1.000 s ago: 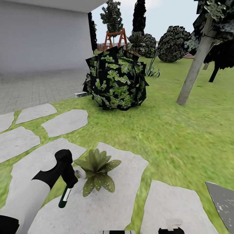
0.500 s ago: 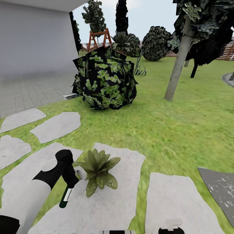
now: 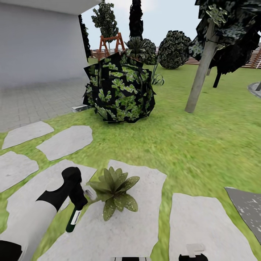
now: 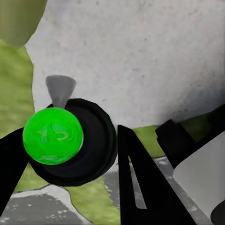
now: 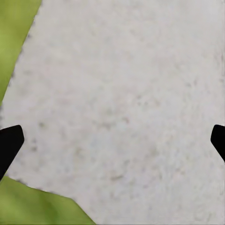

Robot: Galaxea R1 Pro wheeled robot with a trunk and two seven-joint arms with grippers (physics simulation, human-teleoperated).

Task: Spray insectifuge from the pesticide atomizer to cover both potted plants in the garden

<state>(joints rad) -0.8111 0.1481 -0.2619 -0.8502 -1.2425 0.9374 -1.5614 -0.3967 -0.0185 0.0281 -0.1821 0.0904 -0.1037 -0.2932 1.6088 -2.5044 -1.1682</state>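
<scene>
Now the left jaws [image 3: 77,201] clench the slim dark, white-labelled pesticide atomizer [image 3: 72,220]; the right jaws [image 5: 112,145] gape wide.

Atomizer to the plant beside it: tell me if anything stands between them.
Nothing visible does. The left hand holds the atomizer over a stepping stone, close beside the plant, with bare stone between them.

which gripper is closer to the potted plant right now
Left. The left gripper, holding the atomizer, hangs just beside the potted plant on the same stepping stone. The right gripper is open over another stone, farther away.
</scene>
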